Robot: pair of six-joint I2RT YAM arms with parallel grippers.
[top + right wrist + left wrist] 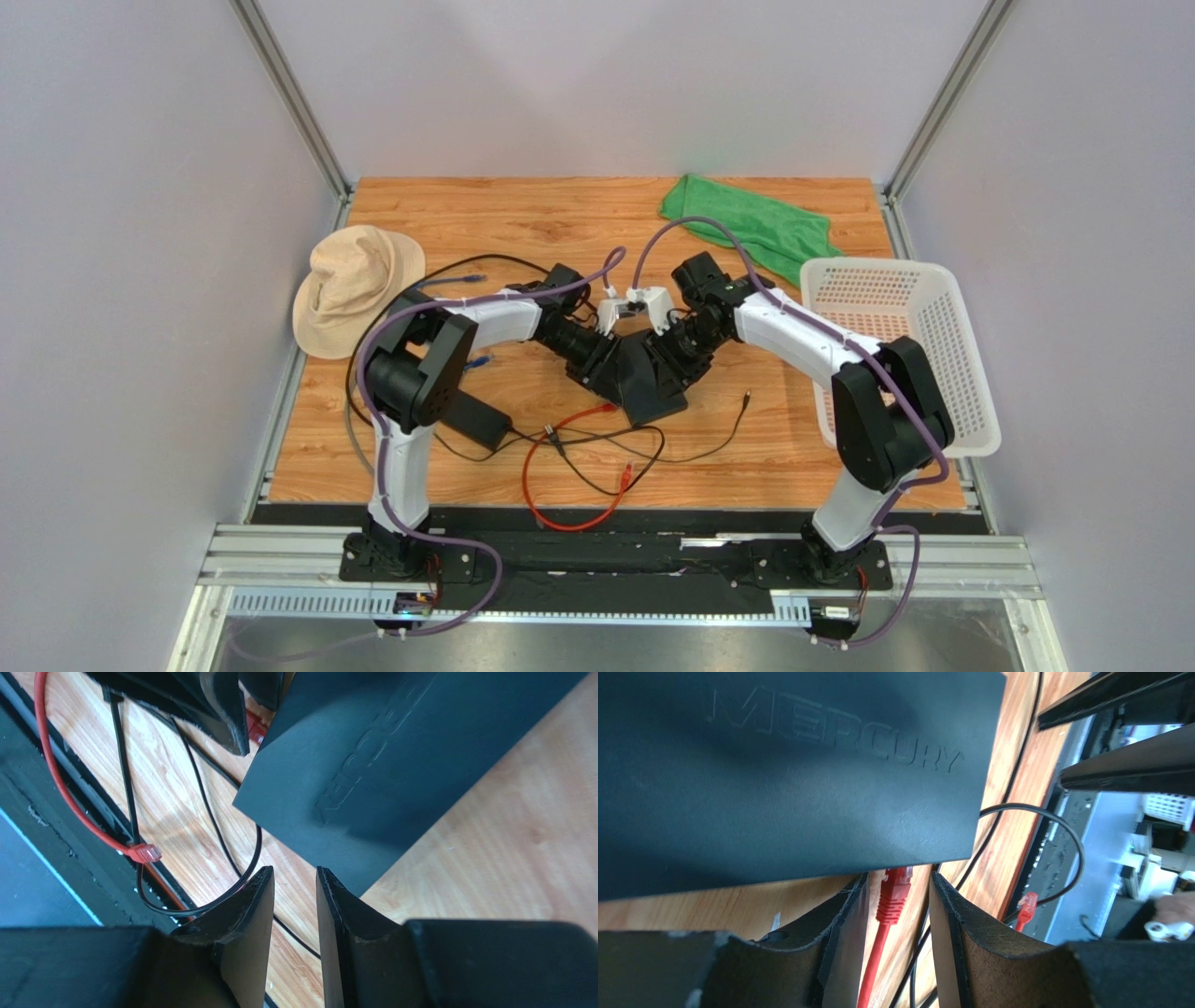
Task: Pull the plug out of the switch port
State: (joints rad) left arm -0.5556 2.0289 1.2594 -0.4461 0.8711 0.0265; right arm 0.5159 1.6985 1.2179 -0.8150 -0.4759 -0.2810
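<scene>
The switch is a flat black box marked MERCURY, lying on the wooden table; it also shows in the right wrist view. A red plug sits in a port on its near edge, which faces my left wrist camera. My left gripper is open, with one finger on each side of the plug and not touching it. In the top view it is at the switch's left side. My right gripper is open and empty, just off a corner of the switch, and shows in the top view.
The red cable loops toward the front edge and ends in a loose red plug. Black cables cross the wood. A black adapter brick lies left, a beige hat far left, a green cloth at the back and a white basket right.
</scene>
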